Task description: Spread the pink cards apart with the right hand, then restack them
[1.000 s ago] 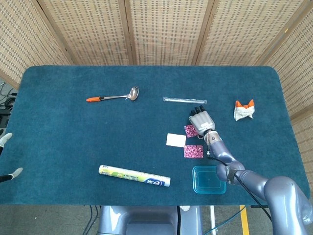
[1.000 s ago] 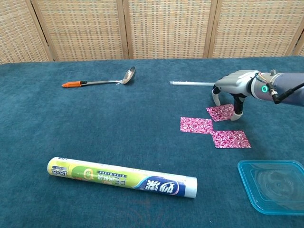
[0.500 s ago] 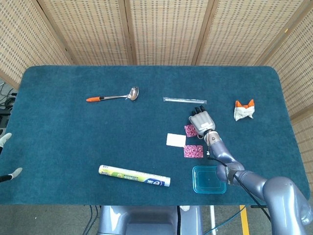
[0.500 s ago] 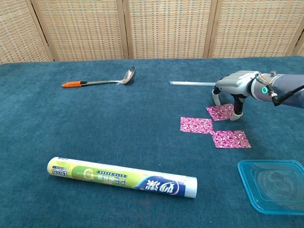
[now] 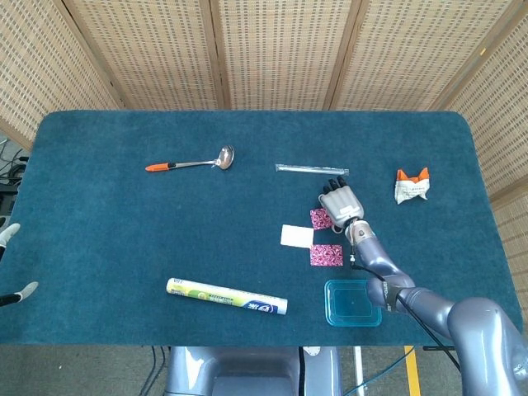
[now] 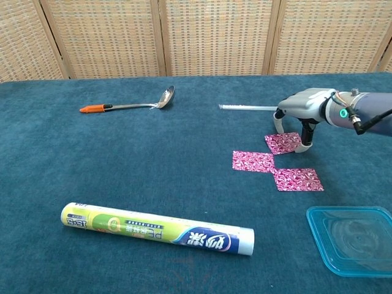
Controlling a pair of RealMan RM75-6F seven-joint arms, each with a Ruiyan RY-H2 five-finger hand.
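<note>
Woven rattan screens point(image 5: 280, 49) close off the back of my view, and in front of them the worktop point(image 5: 124, 239) is covered in dark teal cloth. My right hand point(image 6: 300, 107) is out over the right half of it, palm down, fingers arched so the fingertips point(image 6: 305, 146) come down at the far pink card point(image 6: 283, 143); from the chest view they seem to touch its edges, but I cannot tell for sure whether they press on it. Nothing is lifted in that hand, and its fingers are apart.

The pink cards are spread in a short staggered line: the far one under my hand, a middle card point(image 6: 253, 161) just nearer and to the left of it, and a near card point(image 6: 297, 179) to the right of that, the corners almost meeting. In the head view the middle card point(image 5: 296, 236) shows white from glare.

My left hand point(image 5: 10, 264) only shows at the left edge of the head view, off the cloth; I cannot tell how its fingers lie.

Elsewhere I see a ladle point(image 6: 128, 105) with an orange handle tip far left, a long thin clear stick point(image 6: 246, 108) behind my right hand, a roll of wrap point(image 6: 156, 229) near the front, a clear blue container point(image 6: 352, 239) at front right, and a crumpled orange-and-white packet point(image 5: 412, 185) far right.
</note>
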